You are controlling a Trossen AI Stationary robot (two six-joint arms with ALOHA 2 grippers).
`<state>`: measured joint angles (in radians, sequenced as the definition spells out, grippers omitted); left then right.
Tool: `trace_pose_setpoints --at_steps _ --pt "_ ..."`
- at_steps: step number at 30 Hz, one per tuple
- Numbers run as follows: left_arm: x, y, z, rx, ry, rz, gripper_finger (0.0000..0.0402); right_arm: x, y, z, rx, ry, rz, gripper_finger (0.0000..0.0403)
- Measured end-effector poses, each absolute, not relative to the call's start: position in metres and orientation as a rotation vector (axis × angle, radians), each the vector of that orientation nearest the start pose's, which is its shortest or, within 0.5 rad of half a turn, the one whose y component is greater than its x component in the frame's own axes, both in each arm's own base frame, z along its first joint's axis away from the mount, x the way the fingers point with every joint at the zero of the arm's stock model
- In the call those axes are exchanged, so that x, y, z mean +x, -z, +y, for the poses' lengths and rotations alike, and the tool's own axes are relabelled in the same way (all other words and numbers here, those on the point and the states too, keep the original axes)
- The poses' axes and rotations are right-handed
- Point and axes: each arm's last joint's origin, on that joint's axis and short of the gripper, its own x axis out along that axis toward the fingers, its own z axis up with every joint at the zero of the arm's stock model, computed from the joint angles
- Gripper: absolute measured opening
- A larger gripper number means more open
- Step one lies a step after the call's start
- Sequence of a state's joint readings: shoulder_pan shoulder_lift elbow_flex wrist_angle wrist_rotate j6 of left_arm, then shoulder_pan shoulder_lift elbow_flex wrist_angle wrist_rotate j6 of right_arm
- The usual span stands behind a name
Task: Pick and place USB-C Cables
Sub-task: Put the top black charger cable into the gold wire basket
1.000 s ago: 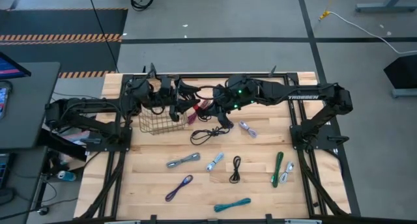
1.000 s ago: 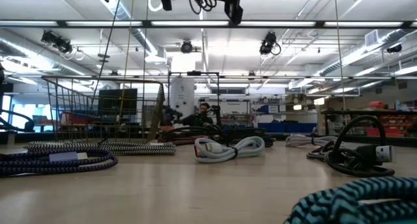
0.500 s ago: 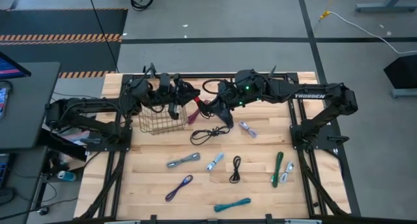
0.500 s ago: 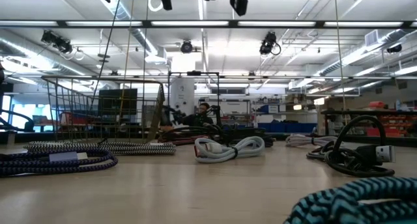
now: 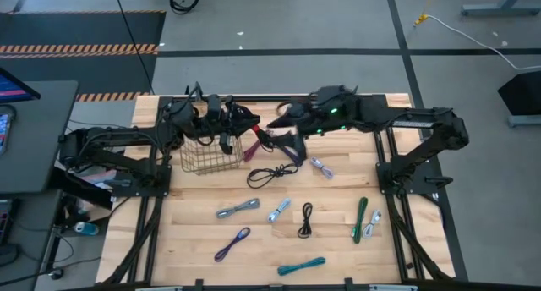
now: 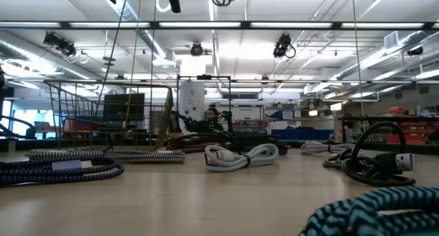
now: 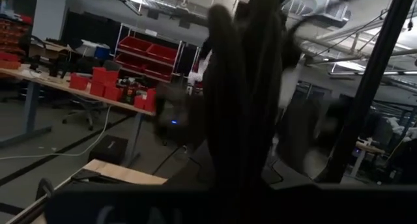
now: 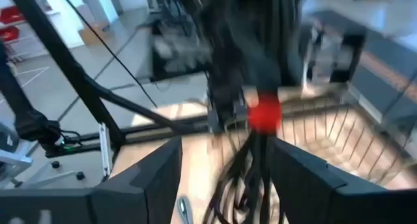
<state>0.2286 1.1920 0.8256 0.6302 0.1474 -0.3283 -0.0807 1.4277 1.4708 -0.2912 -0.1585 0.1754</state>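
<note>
Blurred dark cable point(image 7: 251, 87) possibly hides left hand.

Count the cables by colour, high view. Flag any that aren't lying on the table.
black cables: 3, one held up, not on the table
grey-silver cables: 4
green cable: 1
purple cable: 1
teal cable: 1
maroon cable, on the table beside the basket: 1
Total: 11
</note>
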Motion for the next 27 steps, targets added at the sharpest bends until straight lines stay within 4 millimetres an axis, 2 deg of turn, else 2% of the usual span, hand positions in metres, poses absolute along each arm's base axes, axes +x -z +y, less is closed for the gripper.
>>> trace_pose_setpoints --at_steps 7,11,18,27 --pt "0.261 -0.339 0.056 -0.283 -0.04 -0.237 0.003 0.275 -0.467 -0.019 0.082 -0.008 0.166 0.0229" --pt "0.258 -0.326 0.058 -0.318 -0.112 -0.076 0.003 0.251 -0.487 -0.017 0.055 0.0 0.13 0.0228" --pt "0.234 -0.306 0.06 -0.351 -0.501 0.188 0.003 0.23 -0.492 -0.016 0.058 0.009 0.141 0.0228" --pt "0.195 -0.293 0.056 -0.564 -0.882 0.314 0.003 0.237 -0.483 -0.018 0.06 0.026 0.206 0.0228"
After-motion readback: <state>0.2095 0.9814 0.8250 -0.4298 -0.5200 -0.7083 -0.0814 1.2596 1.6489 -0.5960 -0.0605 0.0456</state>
